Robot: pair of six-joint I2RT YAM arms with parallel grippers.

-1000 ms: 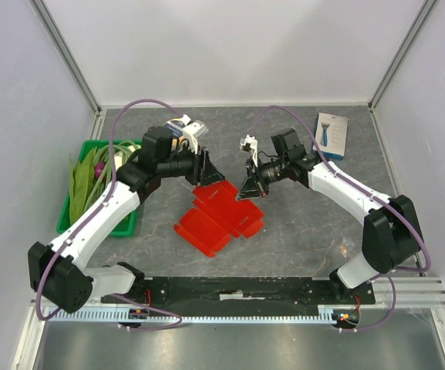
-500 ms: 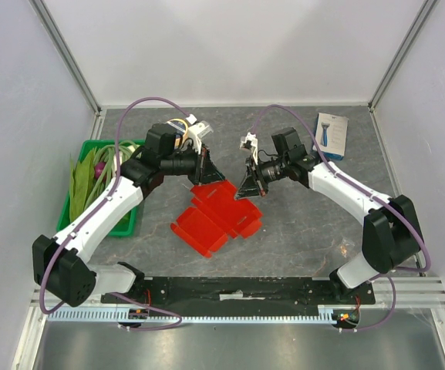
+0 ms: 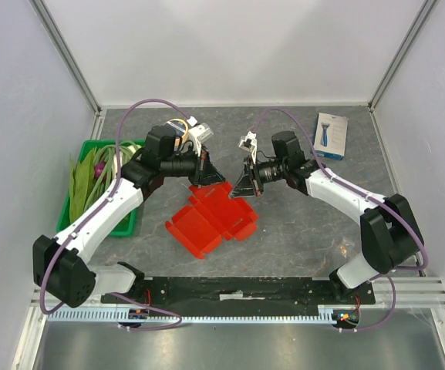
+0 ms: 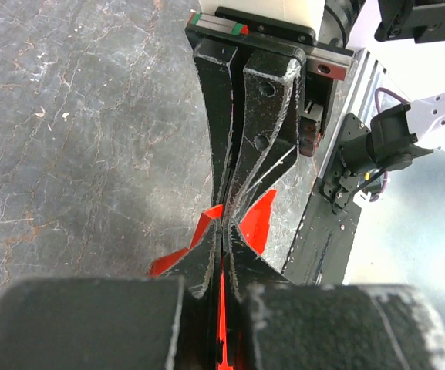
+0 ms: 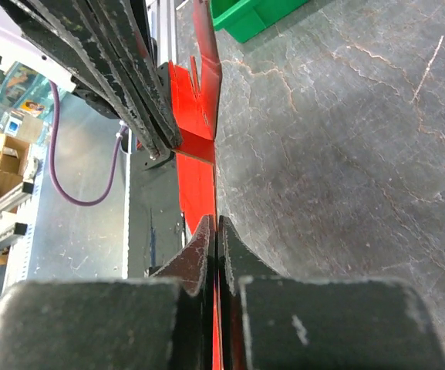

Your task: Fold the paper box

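Note:
The red paper box (image 3: pixel 207 223) is an unfolded blank at the table's middle, its far edge lifted between both grippers. My left gripper (image 3: pixel 205 177) is shut on the far left edge. In the left wrist view a thin red strip of the paper box (image 4: pixel 262 220) runs between the closed jaws of that gripper (image 4: pixel 222 230). My right gripper (image 3: pixel 247 185) is shut on the far right edge. In the right wrist view the paper box (image 5: pixel 195 185) stands edge-on, pinched in that gripper (image 5: pixel 215 222). The two grippers face each other, a short gap apart.
A green bin (image 3: pixel 72 202) holding leafy vegetables stands at the left. A white-and-blue retail box (image 3: pixel 331 135) lies at the back right. A black rail (image 3: pixel 237 289) runs along the near edge, and white walls enclose the table.
My left gripper has closed onto the blank's far left edge. The blank and the right gripper have shifted slightly to the left. The right gripper has stayed shut on its edge.

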